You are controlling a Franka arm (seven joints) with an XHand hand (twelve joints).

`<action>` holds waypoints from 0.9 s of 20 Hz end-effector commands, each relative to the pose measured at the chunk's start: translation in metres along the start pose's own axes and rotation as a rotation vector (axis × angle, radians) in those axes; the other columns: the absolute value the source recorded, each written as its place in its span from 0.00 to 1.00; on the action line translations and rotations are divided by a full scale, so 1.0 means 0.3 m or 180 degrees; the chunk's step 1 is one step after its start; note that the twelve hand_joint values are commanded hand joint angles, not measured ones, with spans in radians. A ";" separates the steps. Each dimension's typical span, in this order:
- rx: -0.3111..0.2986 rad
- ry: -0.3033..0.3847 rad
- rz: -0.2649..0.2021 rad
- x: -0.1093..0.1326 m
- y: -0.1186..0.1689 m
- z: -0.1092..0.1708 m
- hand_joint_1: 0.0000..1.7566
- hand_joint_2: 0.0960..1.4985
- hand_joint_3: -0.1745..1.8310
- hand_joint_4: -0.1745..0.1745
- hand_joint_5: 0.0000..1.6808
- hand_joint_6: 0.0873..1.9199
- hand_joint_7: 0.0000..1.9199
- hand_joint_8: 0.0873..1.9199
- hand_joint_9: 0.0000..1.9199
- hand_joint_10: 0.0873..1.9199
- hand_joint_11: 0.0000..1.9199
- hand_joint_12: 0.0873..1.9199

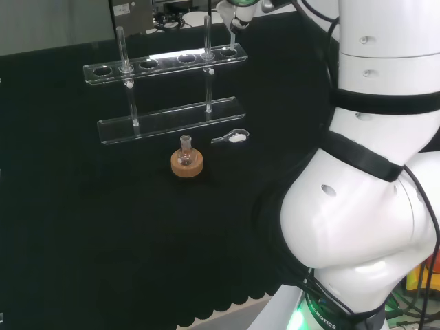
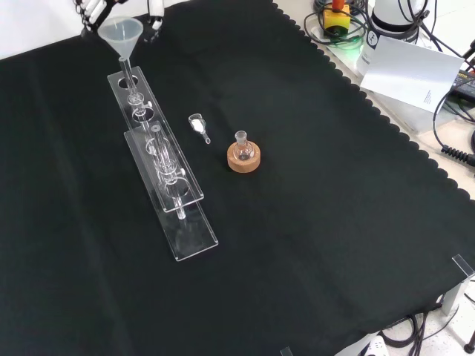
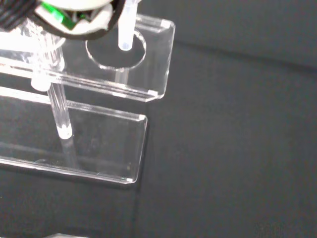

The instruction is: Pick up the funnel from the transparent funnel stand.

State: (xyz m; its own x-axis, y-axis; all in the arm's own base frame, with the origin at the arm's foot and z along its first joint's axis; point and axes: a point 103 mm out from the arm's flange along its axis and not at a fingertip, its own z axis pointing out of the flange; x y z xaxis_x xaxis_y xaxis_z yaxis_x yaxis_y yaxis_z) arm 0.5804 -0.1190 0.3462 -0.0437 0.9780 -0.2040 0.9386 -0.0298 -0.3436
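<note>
In the front view we see the clear two-tier funnel stand (image 2: 165,172) running from upper left toward lower centre. The translucent plastic funnel (image 2: 122,38) sits above its upper-left end. Right of the stand lies a small clear scoop (image 2: 199,126), then a small glass flask (image 2: 242,147) on a cork ring (image 2: 243,159).

— What do the surfaces look like?
— Matt black cloth (image 2: 334,222). On it, a glossy clear plastic funnel stand (image 2: 167,178) sits below a translucent plastic funnel (image 2: 121,35); beside the stand, a rough cork ring (image 2: 243,158).
</note>
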 end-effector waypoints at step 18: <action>-0.0232 -0.0179 0.0158 0.142 -0.475 -0.148 0.49 0.40 0.42 0.36 0.30 0.04 0.17 0.37 0.16 0.34 0.08 0.72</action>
State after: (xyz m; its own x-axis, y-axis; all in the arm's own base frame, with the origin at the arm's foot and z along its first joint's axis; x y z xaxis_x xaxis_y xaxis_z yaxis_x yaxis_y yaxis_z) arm 0.4826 -0.0848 0.4246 -0.0094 0.9644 -0.2644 0.9609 -0.0644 -0.2693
